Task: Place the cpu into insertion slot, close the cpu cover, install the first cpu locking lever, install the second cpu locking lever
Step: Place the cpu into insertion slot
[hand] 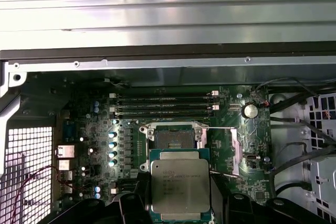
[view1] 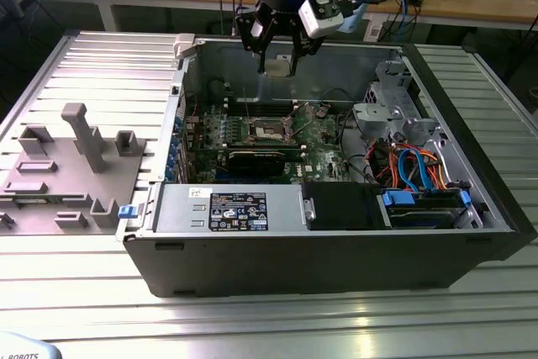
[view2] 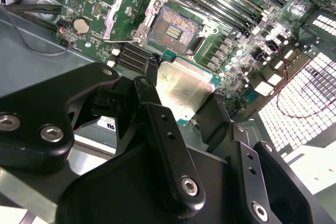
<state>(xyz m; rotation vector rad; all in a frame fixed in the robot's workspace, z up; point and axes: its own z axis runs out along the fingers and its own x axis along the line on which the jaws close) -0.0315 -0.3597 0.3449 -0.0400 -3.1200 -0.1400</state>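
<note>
My gripper [view1: 277, 58] hangs above the motherboard in the open computer case, shut on the cpu [view1: 280, 65], a flat square chip with a silver-grey top. Both wrist views show the cpu [view2: 184, 90] [hand: 181, 184] pinched at two opposite edges between the black fingers [view2: 157, 124]. It is held in the air, apart from the board. The insertion slot [view1: 271, 129] [view2: 173, 27] [hand: 170, 139] lies bare on the green motherboard [view1: 324, 136], its dark centre exposed. The cpu cover [view2: 123, 14] [hand: 233, 150] stands swung open beside the slot.
A black card [view1: 256, 161] lies just in front of the slot, and memory slots [hand: 163, 103] run behind it. The labelled power supply [view1: 239, 210] and a drive bay with blue cables [view1: 420, 174] fill the case front. A grey fixture [view1: 76, 157] sits outside, at the exterior view's left.
</note>
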